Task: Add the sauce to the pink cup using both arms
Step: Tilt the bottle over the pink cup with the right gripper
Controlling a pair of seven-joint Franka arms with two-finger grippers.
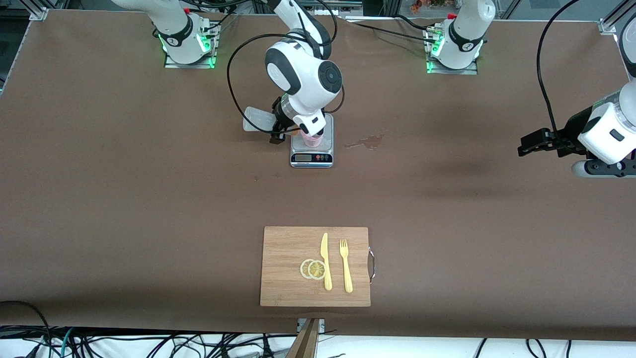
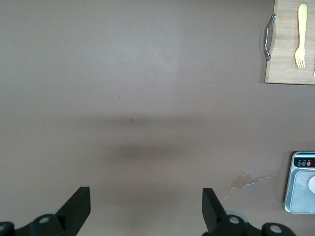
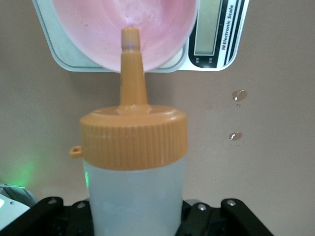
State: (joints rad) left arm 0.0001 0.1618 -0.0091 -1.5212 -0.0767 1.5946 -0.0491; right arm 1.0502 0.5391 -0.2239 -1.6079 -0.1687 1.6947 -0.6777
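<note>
Bottle (image 3: 134, 162), soft and light, sits tipped in the right gripper (image 1: 278, 130), jaws clamped on its body near the cap, nozzle over the cup (image 1: 312, 139) on the scale (image 1: 311, 158); squeezing the midsection suits it. Left gripper (image 2: 146, 211) waits, jaws apart, over bare surface (image 1: 447, 209).

The worktop (image 1: 124, 199) is plain matte brown, with a darker wet stain (image 1: 366, 142). The squeeze bottle (image 3: 134, 196) is translucent whitish with a ribbed orange nozzle cap (image 3: 133, 132). The pink cup (image 3: 98, 29) is pale pink. The scale (image 1: 311, 158) is silver-grey with a black display strip. The cutting board (image 1: 288, 288) is light wood-grained, carrying a pale yellow knife (image 1: 325, 261), a matching fork (image 1: 345, 266) and yellow-rimmed lemon slices (image 1: 313, 269).
</note>
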